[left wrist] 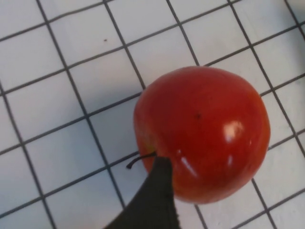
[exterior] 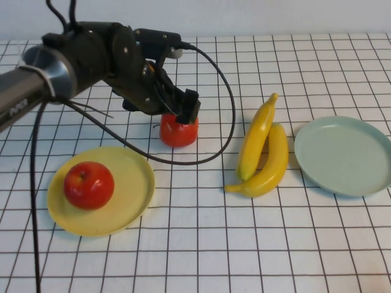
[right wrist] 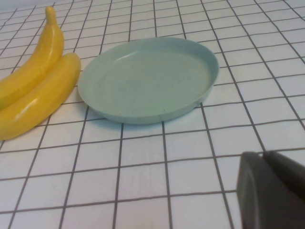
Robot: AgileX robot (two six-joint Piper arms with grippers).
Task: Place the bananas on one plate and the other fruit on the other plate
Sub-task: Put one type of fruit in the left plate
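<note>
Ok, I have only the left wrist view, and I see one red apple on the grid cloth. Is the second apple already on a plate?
Observer: Yes. The other apple lies on the yellow plate, to the robot's left of your apple.
Operator: And the bananas?
Observer: Both bananas lie on the cloth, touching each other, beside the empty blue-green plate.
Operator: Where are the grippers?
Observer: The left gripper sits right over your apple. The right gripper shows only in its own wrist view, facing the blue-green plate.
</note>
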